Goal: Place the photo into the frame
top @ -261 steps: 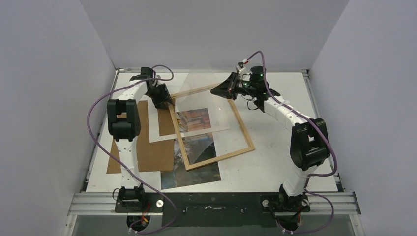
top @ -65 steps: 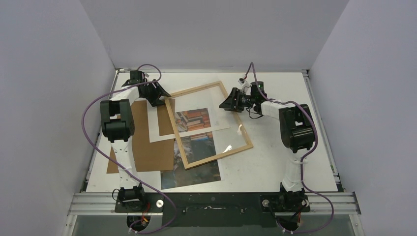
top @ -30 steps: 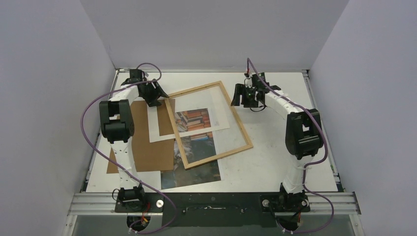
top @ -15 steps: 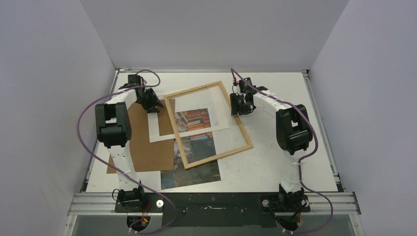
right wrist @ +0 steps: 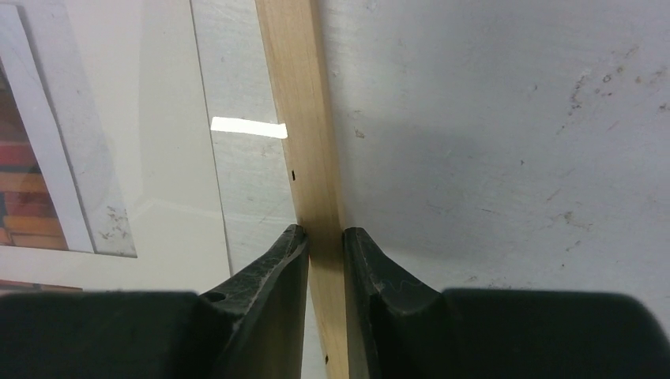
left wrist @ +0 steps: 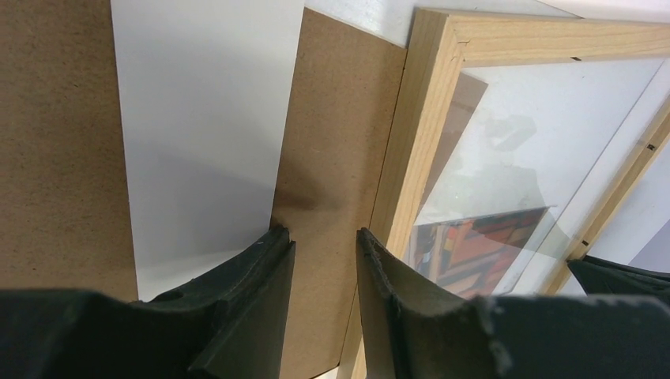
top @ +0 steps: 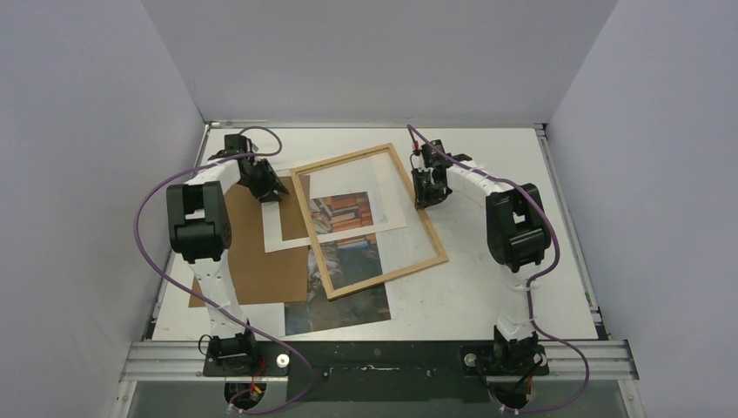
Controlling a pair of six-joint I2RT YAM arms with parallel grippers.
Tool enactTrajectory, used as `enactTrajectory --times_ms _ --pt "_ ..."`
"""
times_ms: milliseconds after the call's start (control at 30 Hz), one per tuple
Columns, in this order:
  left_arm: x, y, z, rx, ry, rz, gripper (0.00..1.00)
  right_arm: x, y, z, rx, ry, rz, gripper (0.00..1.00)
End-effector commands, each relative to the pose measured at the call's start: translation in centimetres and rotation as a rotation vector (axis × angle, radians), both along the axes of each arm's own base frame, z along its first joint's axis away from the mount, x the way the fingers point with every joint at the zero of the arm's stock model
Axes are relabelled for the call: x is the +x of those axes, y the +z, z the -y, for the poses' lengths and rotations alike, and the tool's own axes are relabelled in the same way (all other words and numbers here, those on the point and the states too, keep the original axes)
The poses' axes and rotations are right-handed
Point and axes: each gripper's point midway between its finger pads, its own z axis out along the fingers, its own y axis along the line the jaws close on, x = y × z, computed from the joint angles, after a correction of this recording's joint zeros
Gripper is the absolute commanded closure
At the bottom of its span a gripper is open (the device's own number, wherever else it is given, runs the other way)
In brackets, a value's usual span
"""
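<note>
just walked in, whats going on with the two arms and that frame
Two arms are working on the wooden frame, which lies tilted on the table over the photo. The right gripper has its fingers pinching the frame's right rail. The left gripper hovers, fingers apart, over the brown board beside the frame's far left corner. The photo isn't seated yet; its near end sticks out from under the frame.

The photo lies partly hidden beneath the frame and white mat.

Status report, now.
Right end effector pinching frame rail. Left end effector part open over board. Photo flat under frame, mat over it.
</note>
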Motion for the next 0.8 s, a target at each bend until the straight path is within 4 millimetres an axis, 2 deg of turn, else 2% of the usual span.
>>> enactTrajectory --times_ms 0,67,367,600,767 --pt "-0.2 0.0 -1.8 0.05 0.015 -0.004 0.67 0.8 0.7 1.7 -0.069 -0.045 0.038 0.87" --pt "-0.3 -0.3 -2.1 0.056 0.017 -0.02 0.67 0.6 0.6 2.5 -0.085 -0.065 0.035 0.89" --pt "-1.9 -2.7 -2.8 0.097 0.018 -0.121 0.69 -1.7 0.2 8.7 -0.146 -0.184 -0.005 0.92" --pt "-1.7 -2.3 -2.7 0.091 0.013 -0.112 0.69 -3.0 0.7 14.4 -0.263 -0.213 -0.005 0.9" --pt "-1.1 -0.8 -3.2 0.109 0.026 -0.108 0.69 -1.8 0.5 17.8 -0.243 -0.233 0.035 0.88"
